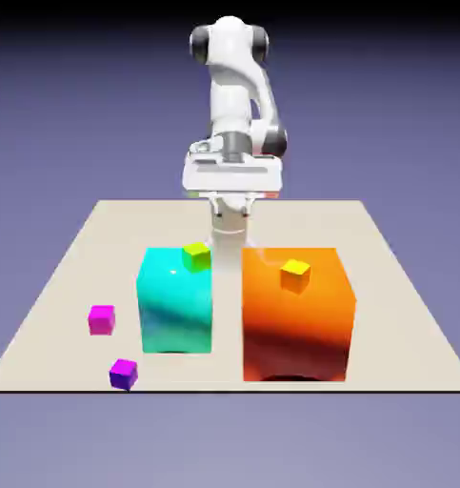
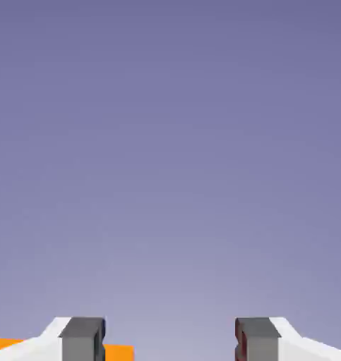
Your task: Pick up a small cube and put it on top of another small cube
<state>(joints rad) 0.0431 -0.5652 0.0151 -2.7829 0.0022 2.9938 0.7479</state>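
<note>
Your purple cube (image 1: pixel 124 374) sits on the table (image 1: pixel 395 286) near its front edge, toward the exterior view's left, turned so one corner points at the camera; being a cube, it has no long axis. Its faces look smooth and matte, the top lighter. The pink cube (image 1: pixel 101 319) lies near it, apart. Your gripper (image 2: pixel 170 342) hangs behind the glossy cyan block (image 1: pixel 175 305) and orange block (image 1: pixel 297 319), fingers spread with nothing between them.
</note>
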